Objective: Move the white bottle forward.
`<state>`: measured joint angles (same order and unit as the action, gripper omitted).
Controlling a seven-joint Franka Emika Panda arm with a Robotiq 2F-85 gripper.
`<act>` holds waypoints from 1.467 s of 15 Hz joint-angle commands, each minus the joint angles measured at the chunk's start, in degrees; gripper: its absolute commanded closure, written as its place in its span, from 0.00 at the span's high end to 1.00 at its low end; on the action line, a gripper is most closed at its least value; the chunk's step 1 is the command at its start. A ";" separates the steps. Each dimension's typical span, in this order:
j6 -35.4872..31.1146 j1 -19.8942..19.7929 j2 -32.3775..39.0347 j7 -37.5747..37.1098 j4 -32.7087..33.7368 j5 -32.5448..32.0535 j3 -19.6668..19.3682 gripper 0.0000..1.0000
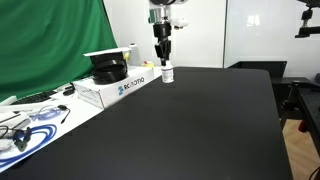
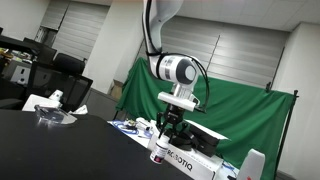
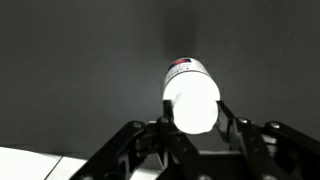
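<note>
We find the white bottle (image 1: pixel 167 73) held upright above the black table (image 1: pixel 200 125), just beside the end of the cardboard box (image 1: pixel 118 88) and in front of the green cloth (image 2: pixel 240 115). The claw (image 1: pixel 163 58) hangs straight above it, pointing down, so the bottle's long axis runs along the claw's own line of approach. In the wrist view the white cap (image 3: pixel 191 98) fills the gap between the two fingers (image 3: pixel 135 140), which stand apart on either side. We see both fingers pressing on it, and in both exterior views the tips seem to end at the cap. We judge that the fingers are already around the bottle. The open table beyond then gives room to carry it forward, away from the box.
</note>
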<state>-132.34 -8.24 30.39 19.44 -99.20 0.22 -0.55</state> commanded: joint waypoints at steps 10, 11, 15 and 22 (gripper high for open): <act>-13.80 -4.59 -26.47 7.61 -42.81 3.16 -3.19 0.19; -15.01 -4.41 -27.04 7.76 -44.75 2.81 -3.86 0.19; -20.12 -4.00 -27.29 6.93 -49.53 0.97 -5.70 0.19; -27.47 -4.01 -26.22 5.83 -53.55 -2.69 -7.07 0.19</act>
<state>-157.28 -12.72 4.86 26.32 -150.81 -0.40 -6.53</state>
